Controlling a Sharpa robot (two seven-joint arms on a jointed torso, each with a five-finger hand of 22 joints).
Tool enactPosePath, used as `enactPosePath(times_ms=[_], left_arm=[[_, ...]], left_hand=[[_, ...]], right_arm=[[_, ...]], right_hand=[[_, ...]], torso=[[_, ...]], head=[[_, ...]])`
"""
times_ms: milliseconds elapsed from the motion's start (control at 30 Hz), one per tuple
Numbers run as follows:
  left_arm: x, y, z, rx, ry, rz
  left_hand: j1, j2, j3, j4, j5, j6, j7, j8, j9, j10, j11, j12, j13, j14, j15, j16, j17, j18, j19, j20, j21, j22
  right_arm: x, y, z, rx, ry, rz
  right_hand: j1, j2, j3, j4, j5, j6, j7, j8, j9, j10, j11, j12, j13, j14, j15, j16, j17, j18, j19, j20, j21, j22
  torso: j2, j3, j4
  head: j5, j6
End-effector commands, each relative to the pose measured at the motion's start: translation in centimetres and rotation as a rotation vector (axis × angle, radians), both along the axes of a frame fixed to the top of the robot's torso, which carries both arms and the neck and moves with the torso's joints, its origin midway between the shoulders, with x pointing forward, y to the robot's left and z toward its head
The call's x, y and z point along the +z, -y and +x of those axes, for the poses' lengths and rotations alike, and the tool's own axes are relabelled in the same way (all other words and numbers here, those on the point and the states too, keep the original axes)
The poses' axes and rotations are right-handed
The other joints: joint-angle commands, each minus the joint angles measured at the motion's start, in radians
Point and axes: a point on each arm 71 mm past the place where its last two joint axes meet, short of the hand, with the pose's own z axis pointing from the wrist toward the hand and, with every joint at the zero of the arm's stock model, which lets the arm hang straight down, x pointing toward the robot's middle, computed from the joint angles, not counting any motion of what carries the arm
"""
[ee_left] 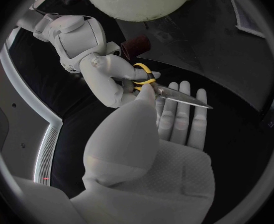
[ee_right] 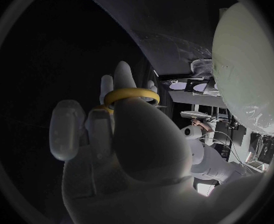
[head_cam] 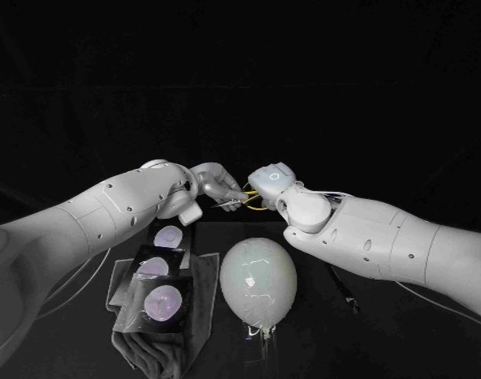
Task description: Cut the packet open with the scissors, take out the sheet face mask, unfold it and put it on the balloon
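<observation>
Scissors (head_cam: 244, 201): metal blades, smooth and tapering to a point, closed together; yellow loop handles. They are held above the counter (head_cam: 320, 341), between the two hands, beyond the balloon.
Right hand (head_cam: 276, 178): grasping the scissors by the handles. In the right wrist view a yellow loop (ee_right: 131, 92) circles one finger, and the other fingers curl beside it.
Left hand (head_cam: 209, 183): in the left wrist view its fingers (ee_left: 174, 119) lie straight and side by side under the blades (ee_left: 183, 97), with the thumb by the pivot. I cannot tell whether it grips the blades or only supports them.
Hand surfaces: smooth silver shells; the left palm carries a finely dimpled pad.
Balloon (head_cam: 258, 276): pale, glossy, egg-shaped, translucent. It lies on the counter in front of the hands, its tied neck toward the robot, apart from both hands.
Packets (head_cam: 160, 304): three flat dark rectangles, each printed with a pale oval. They lie in a row just left of the balloon, untouched, overlapping slightly.
Cloth (head_cam: 155, 351): dark, folded into soft ridges, at the near end of the packet row.
Counter: flat, matte black.
</observation>
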Motion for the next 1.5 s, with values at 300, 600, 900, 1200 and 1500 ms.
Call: enactPosePath(times_ms=[300,600,900,1200,1500], left_arm=[[0.1,0.4,-0.2,-0.024,-0.002,-0.025],[0.0,0.3,-0.2,-0.009,-0.017,-0.033],[-0.1,0.2,-0.2,0.003,-0.029,-0.022],[-0.3,-0.1,-0.2,0.031,-0.043,-0.002],[-0.4,-0.5,-0.1,0.06,-0.034,0.031]], left_hand=[[0.095,-0.018,0.154,-0.017,-0.001,0.056,-0.024,0.054,0.048,0.116,-0.032,0.001,0.001,0.077,-0.032,0.036,0.05,0.036,0.054,-0.009,0.052,0.025],[0.054,-0.076,0.289,-0.007,-0.001,0.047,-0.026,0.084,0.1,0.153,-0.038,-0.012,0.004,0.091,-0.038,0.036,0.087,0.035,0.042,-0.013,0.092,0.051],[-0.008,-0.114,0.393,-0.036,-0.001,0.035,-0.023,0.107,0.155,0.173,-0.038,-0.019,0.011,0.1,-0.039,0.039,0.124,0.041,0.065,-0.03,0.172,0.098],[-0.064,-0.127,0.453,-0.078,-0.001,0.03,-0.024,0.112,0.195,0.184,-0.04,-0.024,0.016,0.105,-0.042,0.037,0.151,0.029,0.03,-0.05,0.266,0.162],[-0.095,-0.134,0.489,-0.105,-0.002,0.027,-0.023,0.112,0.219,0.189,-0.039,-0.025,0.021,0.107,-0.043,0.035,0.168,0.025,-0.002,-0.053,0.316,0.199]], right_arm=[[0.4,0.1,-0.1,0.01,0.036,0.019],[0.4,0.3,-0.1,0.038,0.003,0.086],[0.5,0.2,-0.7,0.131,-0.051,0.187],[0.7,0.8,-1.1,0.183,-0.078,0.24],[0.9,1.1,-1.4,0.221,-0.069,0.251]], right_hand=[[0.138,0.187,0.007,0.005,-0.007,0.006,0.001,-0.013,0.0,0.081,-0.044,-0.014,-0.012,0.046,-0.002,-0.002,-0.011,-0.01,0.003,0.0,-0.011,0.185],[0.051,0.161,-0.092,0.109,-0.033,-0.086,0.039,-0.113,-0.083,-0.034,0.001,-0.178,-0.142,0.004,0.041,-0.079,-0.171,0.02,-0.08,0.028,-0.189,0.131],[0.013,0.021,-0.03,0.256,-0.034,-0.167,0.016,-0.107,-0.261,-0.15,0.001,-0.181,-0.368,-0.156,0.042,-0.555,-0.757,0.117,-0.326,0.042,-0.895,-0.196],[-0.07,-0.091,0.145,0.255,-0.032,-0.151,0.012,-0.104,-0.327,-0.178,-0.002,-0.181,-0.438,-0.043,0.031,-0.44,-0.559,0.093,-0.175,0.027,-0.781,-0.17],[-0.134,-0.183,0.29,0.255,0.027,-0.121,-0.01,-0.099,-0.372,-0.146,-0.026,-0.179,-0.439,-0.116,0.014,-0.603,-0.704,0.115,-0.242,0.023,-0.981,-0.244]], torso=[[0.0,-0.0001,-0.0003],[-0.001,-0.0001,-0.0004],[0.0,0.0006,0.001],[0.0,0.0006,-0.0006],[-0.001,0.0009,-0.0002]], head=[[0.002,-0.002],[0.005,-0.001],[0.005,-0.003],[0.01,-0.007],[0.015,-0.012]])
